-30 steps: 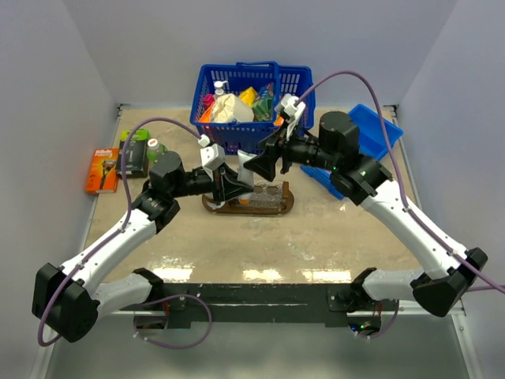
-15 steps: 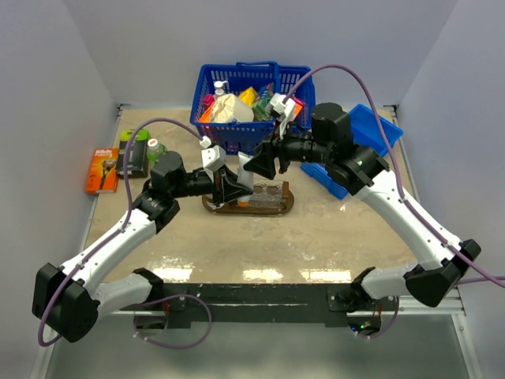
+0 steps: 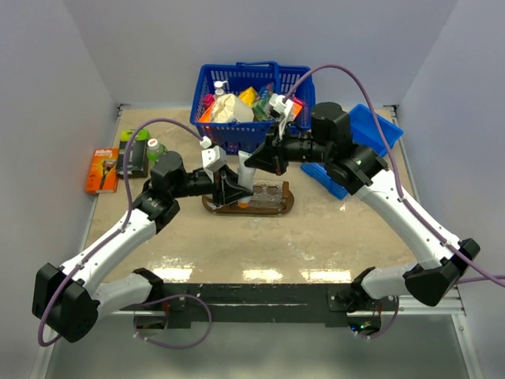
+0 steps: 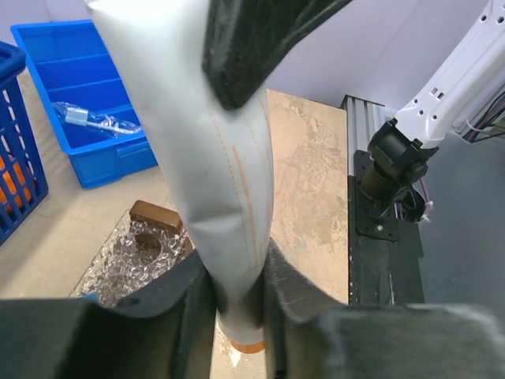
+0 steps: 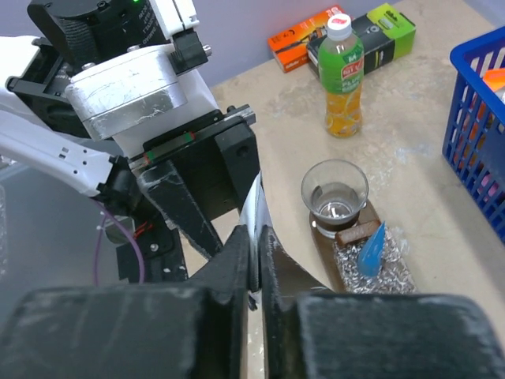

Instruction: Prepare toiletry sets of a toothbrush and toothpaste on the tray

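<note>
- The pale whitish toothpaste tube [image 4: 213, 158] is being held in the air by both pincers at once, near the centre of the overhead frame.
- The left gripper [image 4: 237, 308] is pinching the tube's lower end. In the left wrist view its two dark fingers [image 4: 185, 304] are pressing on either side of the tube at the bottom centre of the frame.
- The right gripper [image 5: 254, 253] is pinching the same tube. In the right wrist view its fingers are squeezed together on the tube's thin flat edge at the middle of the frame, with the left gripper sitting just behind.
- In the left wrist view, one black finger of the right gripper is covering the tube's upper part at the top centre.
- The tube is standing roughly upright, wide end up (its narrow end with an orange band is pointing down).
- The tray [image 3: 286, 204] is lying just below centre in the overhead view, with the tube hanging over roughly its middle.
- On the tray, right of centre in the right wrist view, a clear glass cup [image 5: 334, 189] is standing, and a blue wedge-shaped tube [image 5: 371, 249] is sitting just below it in crinkled clear material.
</note>
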Tool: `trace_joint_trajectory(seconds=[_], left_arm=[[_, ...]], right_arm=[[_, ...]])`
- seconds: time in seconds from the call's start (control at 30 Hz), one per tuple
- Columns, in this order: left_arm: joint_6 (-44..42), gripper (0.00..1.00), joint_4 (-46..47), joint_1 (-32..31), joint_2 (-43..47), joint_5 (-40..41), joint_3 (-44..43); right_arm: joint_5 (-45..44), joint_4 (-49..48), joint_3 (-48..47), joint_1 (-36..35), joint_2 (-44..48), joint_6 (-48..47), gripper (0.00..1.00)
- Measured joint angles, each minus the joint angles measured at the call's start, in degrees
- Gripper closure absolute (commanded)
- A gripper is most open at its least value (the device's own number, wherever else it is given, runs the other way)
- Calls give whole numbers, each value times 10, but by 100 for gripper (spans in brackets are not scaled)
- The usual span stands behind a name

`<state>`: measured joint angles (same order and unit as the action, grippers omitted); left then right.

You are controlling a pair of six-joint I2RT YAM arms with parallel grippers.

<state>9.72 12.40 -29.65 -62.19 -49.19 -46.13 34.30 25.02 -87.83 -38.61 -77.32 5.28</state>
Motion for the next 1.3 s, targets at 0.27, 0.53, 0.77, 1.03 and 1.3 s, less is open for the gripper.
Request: trace_joint_trajectory(seconds=[0.27, 0.53, 0.77, 1.03, 1.3], left_arm=[[-5, 9, 4, 0, 2, -2, 0], [-1, 2, 15, 38, 53, 54, 4], [-6, 0, 16, 71, 134, 290, 28], [-16, 0, -14, 71, 141, 450, 35], [-18, 0, -29, 71, 136, 506, 36]], right_arm=[[-16, -7, 12, 1, 3, 1, 100], [-140, -18, 58, 1, 47, 3, 100], [-290, -79, 151, -13, 139, 22, 100], [-447, -139, 194, -107, 138, 33, 100], [-586, -178, 225, -186, 97, 31, 100]])
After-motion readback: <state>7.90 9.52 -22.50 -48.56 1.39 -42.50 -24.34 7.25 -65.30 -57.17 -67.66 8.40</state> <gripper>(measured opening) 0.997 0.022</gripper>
